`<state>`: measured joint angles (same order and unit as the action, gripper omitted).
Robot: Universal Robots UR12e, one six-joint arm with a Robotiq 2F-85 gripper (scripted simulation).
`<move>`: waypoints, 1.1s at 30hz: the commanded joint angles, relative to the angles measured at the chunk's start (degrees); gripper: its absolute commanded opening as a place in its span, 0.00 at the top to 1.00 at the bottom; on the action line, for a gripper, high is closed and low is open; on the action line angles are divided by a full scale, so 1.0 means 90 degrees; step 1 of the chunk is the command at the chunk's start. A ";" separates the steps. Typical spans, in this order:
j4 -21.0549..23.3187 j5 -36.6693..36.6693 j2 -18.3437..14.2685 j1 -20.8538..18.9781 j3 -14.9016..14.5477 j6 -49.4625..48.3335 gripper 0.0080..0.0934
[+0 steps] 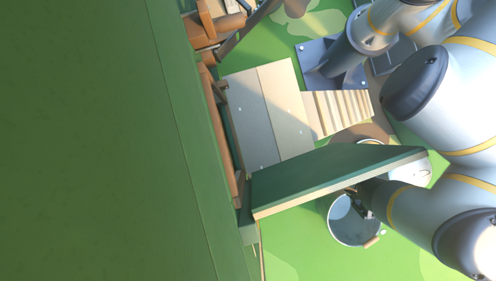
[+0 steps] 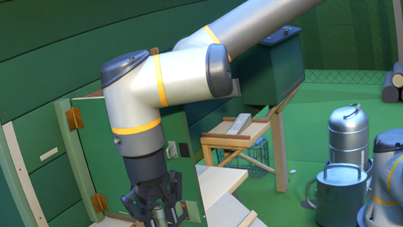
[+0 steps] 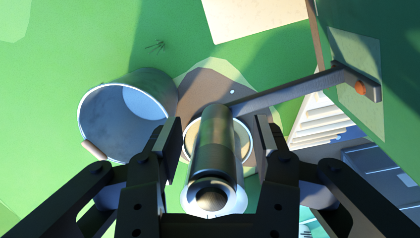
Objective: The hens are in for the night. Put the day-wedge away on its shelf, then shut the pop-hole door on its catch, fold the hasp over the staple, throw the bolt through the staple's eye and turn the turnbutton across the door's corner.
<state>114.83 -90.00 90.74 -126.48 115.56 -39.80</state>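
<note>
The green pop-hole door (image 1: 334, 174) stands swung out from the coop wall on its hinges (image 2: 74, 118). On its outer face, low down, a grey bar (image 3: 297, 90) runs from a pivot plate to a metal cylindrical handle (image 3: 216, 138). My gripper (image 3: 216, 132) hangs low beside the door, open, with a finger on either side of that handle and holding nothing. The grey wedge (image 2: 239, 123) lies on the wooden shelf (image 2: 236, 132) to the right of the door. The hasp, staple and turnbutton are hidden from me.
The door's edge (image 2: 190, 157) is right beside my wrist. An open metal bucket (image 3: 123, 115) stands on the grass below the gripper. A pale landing (image 1: 268, 115) and ramp (image 1: 343, 109) lie before the opening. Metal cans (image 2: 347, 142) stand to the right.
</note>
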 commanded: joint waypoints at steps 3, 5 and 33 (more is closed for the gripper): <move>0.0002 0.0000 0.0002 0.0000 -0.0005 0.0000 0.47; 0.0002 0.0000 0.0002 0.0000 -0.0005 0.0000 0.47; 0.0003 0.0000 0.0002 0.0000 -0.0004 0.0000 0.80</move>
<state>114.84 -89.99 90.74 -126.49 115.56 -39.80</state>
